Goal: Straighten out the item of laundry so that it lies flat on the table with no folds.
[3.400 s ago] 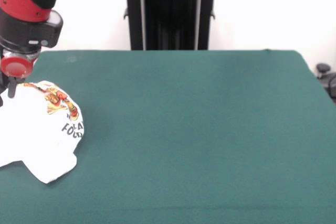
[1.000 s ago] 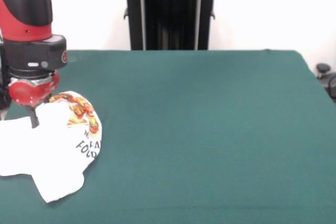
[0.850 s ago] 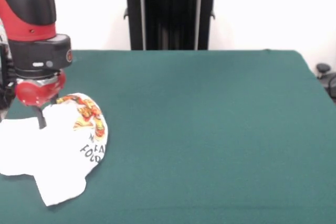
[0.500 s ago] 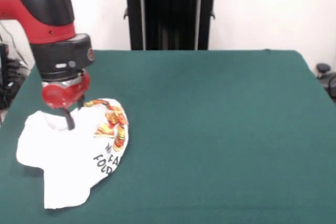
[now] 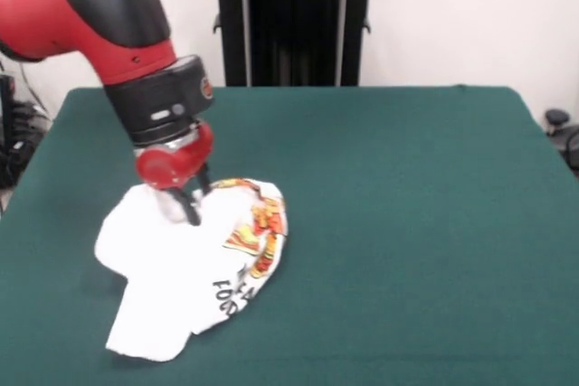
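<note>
lying crumpled on the left half of the green table (image 5: 407, 223), toward the near side: a small white printed garment (image 5: 194, 264). bunched rather than flat, with a raised fold along its right edge where the red, orange and yellow cartoon print (image 5: 261, 223) curls over. black block lettering (image 5: 231, 288) just below the print, running slantwise and partly hidden by the fold, so not fully readable. lower left corner of the cloth reaching out toward the near edge of the table; upper left part spread in a rounded lobe. a thin shadow under the near corner and the left lobe, so lifted slightly off the felt there.

coming down from the upper left: the red and black arm, its black wrist collar and red end piece tilted, directly over the far part of the garment. below the red piece, the gripper (image 5: 190, 207), dark and narrow, pressed into the white cloth at the garment's far edge, just left of the print. cloth gathered up around the tips, which looks like a pinch on the fabric, jaws drawn together with the material between them.

rest of the felt top bare green, stretching well away to the right. behind the far edge, a black upright stand (image 5: 294, 20) against a pale wall.
</note>
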`<state>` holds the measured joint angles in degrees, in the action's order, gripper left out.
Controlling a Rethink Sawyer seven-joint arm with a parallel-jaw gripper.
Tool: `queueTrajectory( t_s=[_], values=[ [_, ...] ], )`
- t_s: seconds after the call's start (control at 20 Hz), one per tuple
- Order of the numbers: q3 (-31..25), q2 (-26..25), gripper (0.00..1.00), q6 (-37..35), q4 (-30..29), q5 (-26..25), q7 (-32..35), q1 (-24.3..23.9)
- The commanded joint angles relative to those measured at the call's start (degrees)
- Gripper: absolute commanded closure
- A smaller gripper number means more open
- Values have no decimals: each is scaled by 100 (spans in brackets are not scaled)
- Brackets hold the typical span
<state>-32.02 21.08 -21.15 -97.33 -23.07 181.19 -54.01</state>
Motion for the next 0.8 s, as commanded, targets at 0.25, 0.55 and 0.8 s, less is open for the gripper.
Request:
queueTrajectory(
  t_s=[0.25, 0.55, 0.8],
  values=[
    [-1497, -299, 0, 51, -1201, 676, -266, 60],
    [-2119, -199, 0, 33, -1766, 1278, 79, -217],
    [-2171, 98, 0, 85, -1900, 1540, 239, -149]
  ],
)
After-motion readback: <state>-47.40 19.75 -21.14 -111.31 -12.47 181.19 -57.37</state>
